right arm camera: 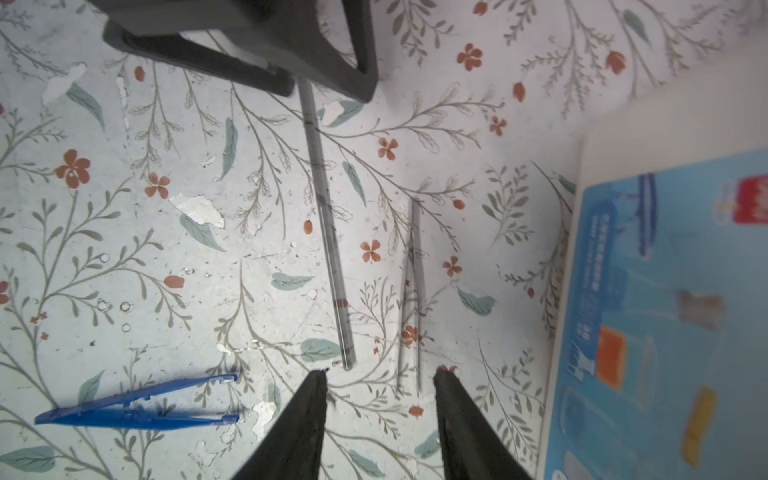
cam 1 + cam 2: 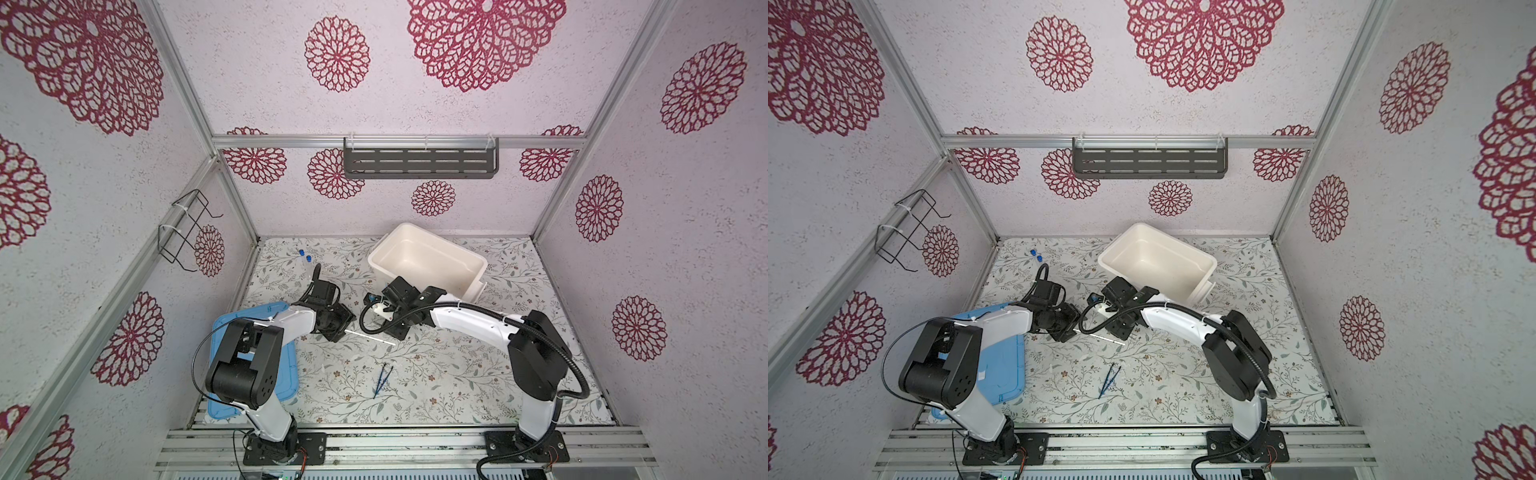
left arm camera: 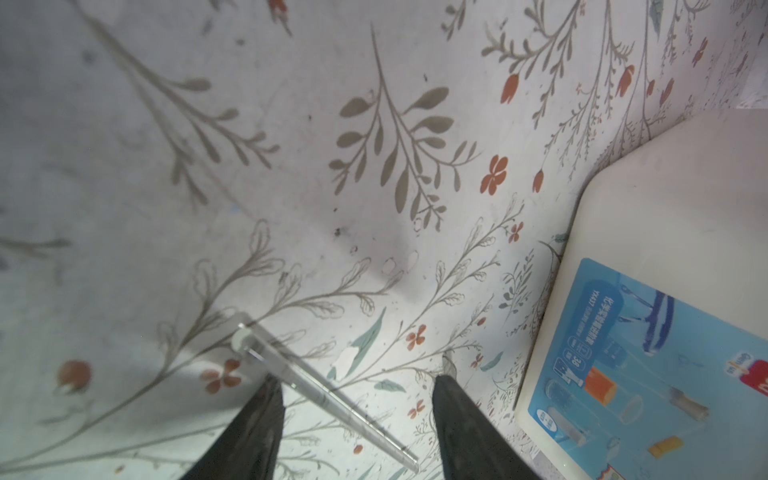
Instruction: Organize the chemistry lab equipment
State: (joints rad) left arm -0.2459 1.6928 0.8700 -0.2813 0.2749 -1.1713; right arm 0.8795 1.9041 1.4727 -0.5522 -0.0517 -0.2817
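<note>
A thin clear-white rod (image 2: 370,337) lies on the floral mat between my two grippers in both top views. In the left wrist view the rod (image 3: 324,395) runs slantwise through the wide gap of my open left gripper (image 3: 357,380), and neither finger presses on it. My right gripper (image 1: 380,374) is open and empty, with the rod's end (image 1: 347,357) just ahead of one fingertip. A thin silvery tool (image 1: 417,291) lies beside the rod. Dark blue tweezers (image 2: 381,380) rest nearer the front. Two clear tubes with blue caps (image 2: 306,258) lie at the back left.
The big white tub (image 2: 428,259) stands tilted at the back, just behind the right gripper (image 2: 397,328), and its blue label (image 1: 665,311) shows close by in the right wrist view. A light-blue lid (image 2: 286,374) lies under the left arm.
</note>
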